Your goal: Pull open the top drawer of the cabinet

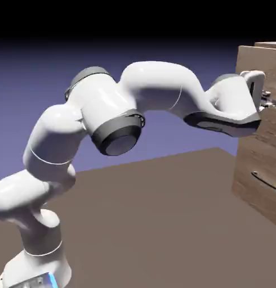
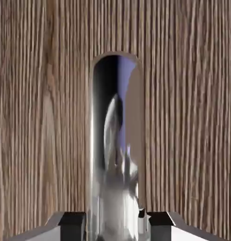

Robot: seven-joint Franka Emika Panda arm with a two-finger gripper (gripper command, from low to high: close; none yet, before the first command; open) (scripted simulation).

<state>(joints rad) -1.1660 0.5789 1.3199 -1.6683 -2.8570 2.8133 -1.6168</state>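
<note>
One drawer front matters here: the top drawer (image 2: 193,117) fills the hand view with brown wood grain, and its shiny bar handle (image 2: 115,155) runs up the middle of that picture, its long axis in line with the view's height. In the exterior view the same handle lies level across the drawer face, mostly hidden behind the hand. The gripper (image 2: 116,225) is closed on that handle, its two grey fingertips (image 2: 72,221) pressed in from either side of the bar at the picture's bottom edge. The top drawer sits high on the cabinet (image 1: 258,169), at the exterior view's right edge, its front facing the arm. Below it, the lower drawer's dark handle (image 1: 267,181) shows untouched. The white arm (image 1: 151,95) rises from the lower left, bends at a raised elbow and reaches level to the right, the hand (image 1: 254,93) against the drawer face.
</note>
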